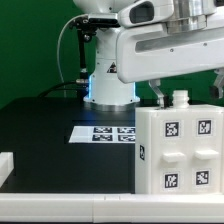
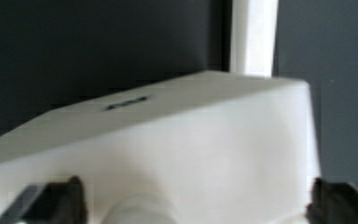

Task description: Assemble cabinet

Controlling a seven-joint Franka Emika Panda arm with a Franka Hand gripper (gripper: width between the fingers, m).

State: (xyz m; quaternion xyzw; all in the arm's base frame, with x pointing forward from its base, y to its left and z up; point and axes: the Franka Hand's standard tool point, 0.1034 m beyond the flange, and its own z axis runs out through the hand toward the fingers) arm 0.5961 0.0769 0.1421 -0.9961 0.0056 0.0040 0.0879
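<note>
The white cabinet box (image 1: 178, 150) stands at the exterior view's right near the table's front, with black-and-white tags and raised square faces on its front. My gripper (image 1: 168, 97) hangs straight down onto its top. One finger (image 1: 157, 94) shows at the box's top edge, and a small white peg (image 1: 181, 98) stands beside it. In the wrist view the box (image 2: 176, 130) fills the space between my two dark fingertips (image 2: 48, 203), which stand wide apart at either side of the peg on its top. The gripper (image 2: 194, 206) looks open around the peg on the box's top.
The marker board (image 1: 103, 133) lies flat mid-table before the robot's base (image 1: 108, 88). A loose white panel (image 1: 5, 166) lies at the exterior view's left edge. A narrow white strip (image 2: 252, 35) shows beyond the box in the wrist view; what it is I cannot tell.
</note>
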